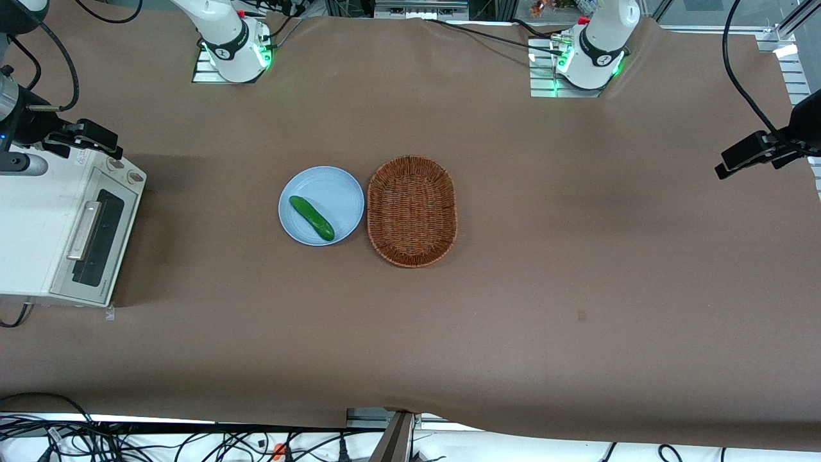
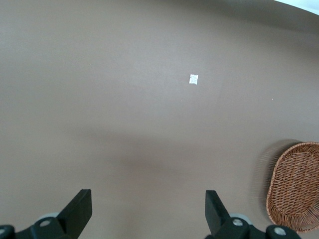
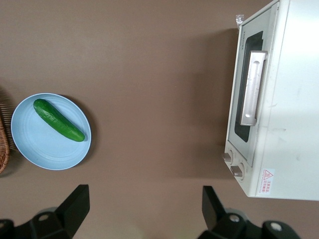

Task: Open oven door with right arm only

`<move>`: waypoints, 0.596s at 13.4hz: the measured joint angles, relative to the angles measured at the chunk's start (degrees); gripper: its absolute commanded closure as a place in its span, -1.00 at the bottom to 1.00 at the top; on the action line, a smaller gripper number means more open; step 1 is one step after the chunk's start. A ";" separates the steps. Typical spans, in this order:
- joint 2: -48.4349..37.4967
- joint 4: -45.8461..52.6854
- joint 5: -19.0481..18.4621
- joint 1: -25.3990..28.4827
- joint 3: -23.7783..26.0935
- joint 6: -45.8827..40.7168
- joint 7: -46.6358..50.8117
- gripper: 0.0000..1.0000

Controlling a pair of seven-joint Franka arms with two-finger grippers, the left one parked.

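Oven door (image 1: 96,240): closed flat against the front of a cream toaster oven (image 1: 38,218), which sits at the working arm's end of the desk (image 1: 577,256). Its dark glass window faces the middle of the desk.

Handle (image 1: 84,230): a silver bar along the upper edge of the door, its long axis running nearer-to-farther from the front camera, parallel to the door's long side. In the right wrist view the handle (image 3: 250,88) is plainly clear of everything, with nothing touching it.

Knobs (image 1: 126,171): two, at the end of the oven front farther from the front camera, just beside the door.

Hand (image 3: 142,199): the right arm's hand hovers above the desk beside the oven's far corner by the knobs, holding nothing. Its two fingers (image 3: 75,204) are spread wide apart, with bare desk showing between them.

Key relation: the handle lies below the hand and nearer to the front camera than it. Judging by the wrist view, the hand's opening runs crosswise to the bar, so it would need to descend and come along the oven front before closing around the bar.

Plate (image 1: 321,205): pale blue, mid-desk, well apart from the oven, carrying a cucumber (image 1: 312,218).

Basket (image 1: 412,210): woven, empty, just beside the plate toward the parked arm's end.
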 measured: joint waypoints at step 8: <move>0.23 0.00 0.01 0.50 0.28 -0.14 -0.04 -1.00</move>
